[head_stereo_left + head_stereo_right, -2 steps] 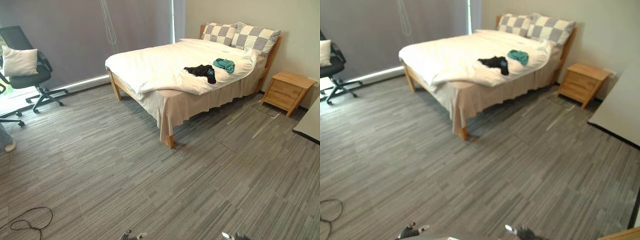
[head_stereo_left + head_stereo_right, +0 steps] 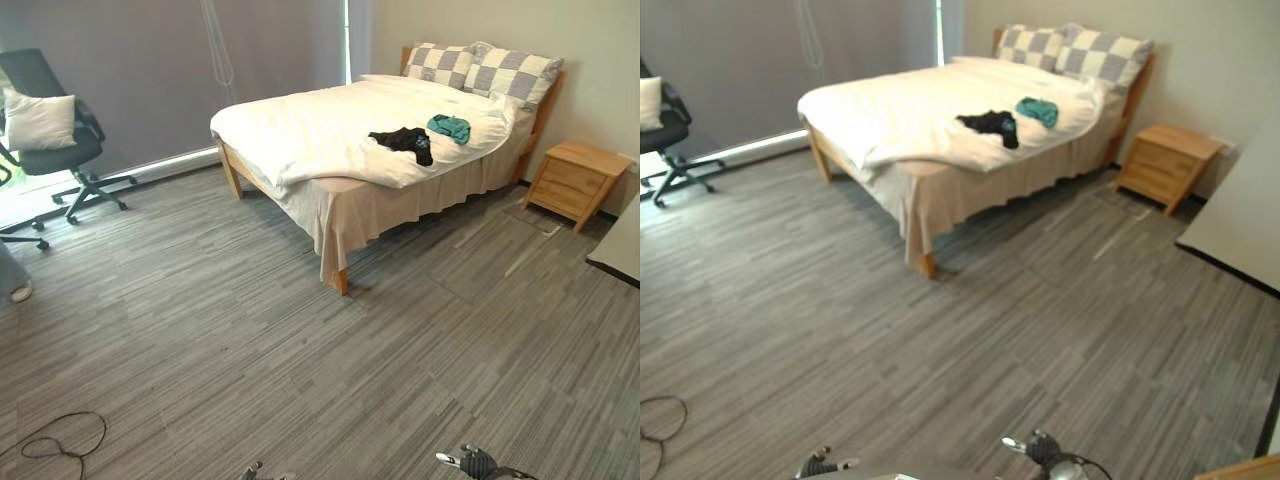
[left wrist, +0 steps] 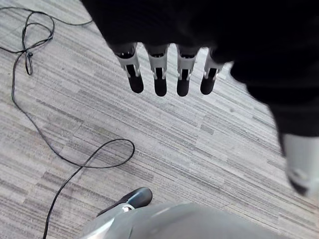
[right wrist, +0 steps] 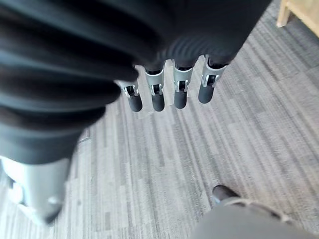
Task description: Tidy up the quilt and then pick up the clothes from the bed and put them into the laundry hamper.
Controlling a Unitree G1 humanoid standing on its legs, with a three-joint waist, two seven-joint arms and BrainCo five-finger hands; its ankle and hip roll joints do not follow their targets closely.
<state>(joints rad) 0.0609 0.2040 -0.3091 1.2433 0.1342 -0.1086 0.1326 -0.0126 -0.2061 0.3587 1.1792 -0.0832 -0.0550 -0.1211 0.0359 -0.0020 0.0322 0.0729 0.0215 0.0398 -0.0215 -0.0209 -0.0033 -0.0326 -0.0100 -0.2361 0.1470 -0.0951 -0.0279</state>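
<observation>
Both hands hang low over the grey plank floor [image 2: 250,330], well away from the bed [image 2: 340,200], and each holds nothing: the left hand [image 3: 169,74] shows its fingers straight and side by side with the thumb set apart, and the right hand [image 4: 169,89] is posed the same way, fingers pointing down at the floor. On the bed the white quilt [image 2: 310,130] lies rumpled, its near edge folded back in a thick roll so that the beige sheet [image 2: 370,205] shows at the foot corner and drapes over the side. Two garments rest on the quilt toward the head end: a black one [image 2: 402,141], crumpled and spread flat, and just beside it a teal one [image 2: 449,127], bunched in a small heap nearer the pillows [image 2: 485,70]. Those two checked pillows lean against the wooden headboard. A wooden nightstand [image 2: 573,180] stands beside the bed by the wall. Across the room, near the grey blind, a black office chair [image 2: 50,130] carries a white cushion [image 2: 38,121].
</observation>
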